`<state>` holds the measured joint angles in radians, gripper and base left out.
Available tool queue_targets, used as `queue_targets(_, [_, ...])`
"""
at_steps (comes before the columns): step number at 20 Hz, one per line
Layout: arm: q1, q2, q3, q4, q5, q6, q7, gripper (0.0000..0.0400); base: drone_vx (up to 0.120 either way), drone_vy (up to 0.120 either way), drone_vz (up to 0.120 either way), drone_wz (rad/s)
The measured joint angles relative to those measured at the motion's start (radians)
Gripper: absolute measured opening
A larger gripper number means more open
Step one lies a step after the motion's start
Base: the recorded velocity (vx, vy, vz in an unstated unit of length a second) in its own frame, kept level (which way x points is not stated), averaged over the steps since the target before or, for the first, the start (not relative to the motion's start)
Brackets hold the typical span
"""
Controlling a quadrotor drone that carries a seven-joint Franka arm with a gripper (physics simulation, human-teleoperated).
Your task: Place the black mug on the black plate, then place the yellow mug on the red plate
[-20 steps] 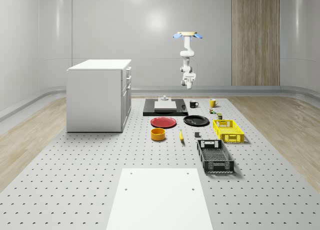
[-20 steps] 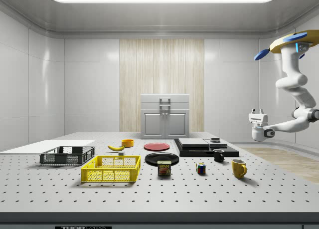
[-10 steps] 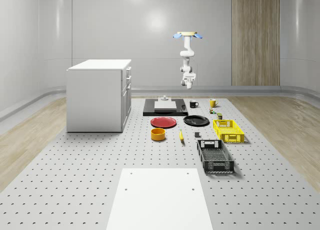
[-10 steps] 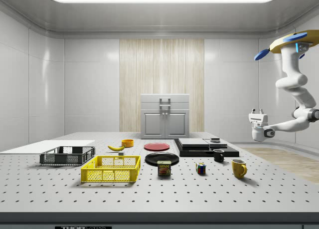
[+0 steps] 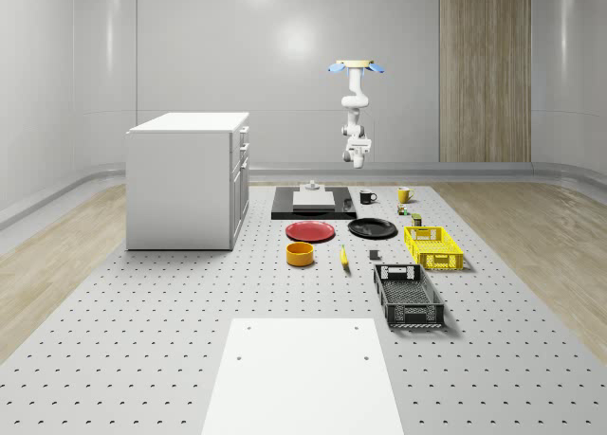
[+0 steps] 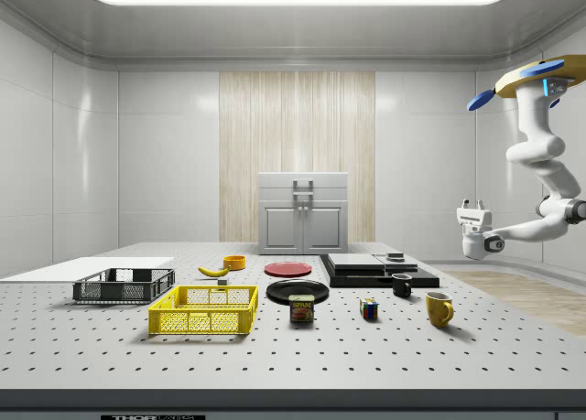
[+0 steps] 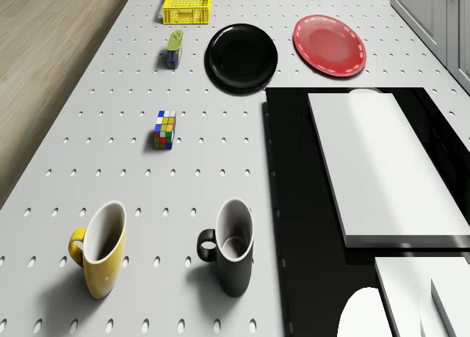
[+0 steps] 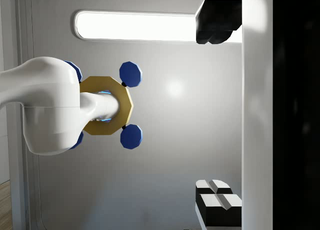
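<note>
Overhead, the drone (image 6: 534, 75) hovers beyond the black mug (image 7: 233, 255), its empty gripper (image 6: 472, 204) seemingly spread, upturned.

I see the black mug (image 7: 233, 255) and yellow mug (image 7: 100, 257) upright, side by side on the surface (image 7: 132, 183); the black plate (image 7: 241, 56) and red plate (image 7: 330, 45) lie flat, bare.

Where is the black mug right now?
The black mug stands upright on the perforated table, between the yellow mug and the black slab. In the side view it's just right of the slab.
</note>
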<state>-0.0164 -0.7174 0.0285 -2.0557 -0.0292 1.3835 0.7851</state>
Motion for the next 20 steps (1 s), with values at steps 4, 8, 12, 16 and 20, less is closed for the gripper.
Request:
queue_targets(4, [-0.007, -0.002, 0.023, -0.003, -0.032, 0.003, 0.004, 0.0400, 0.000, 0.000, 0.000, 0.000])
queue_targets(8, [-0.021, -0.006, 0.067, -0.010, -0.094, 0.007, 0.012, 0.0400, 0.000, 0.000, 0.000, 0.000])
queue_targets(12, [-0.047, -0.012, 0.152, -0.029, -0.214, 0.013, 0.029, 0.0400, 0.000, 0.000, 0.000, 0.000])
queue_targets(16, [-0.098, -0.027, 0.305, -0.090, -0.436, 0.024, 0.063, 0.0400, 0.000, 0.000, 0.000, 0.000])
queue_targets(20, [-0.187, -0.064, 0.538, -0.252, -0.800, 0.041, 0.137, 0.0400, 0.000, 0.000, 0.000, 0.000])
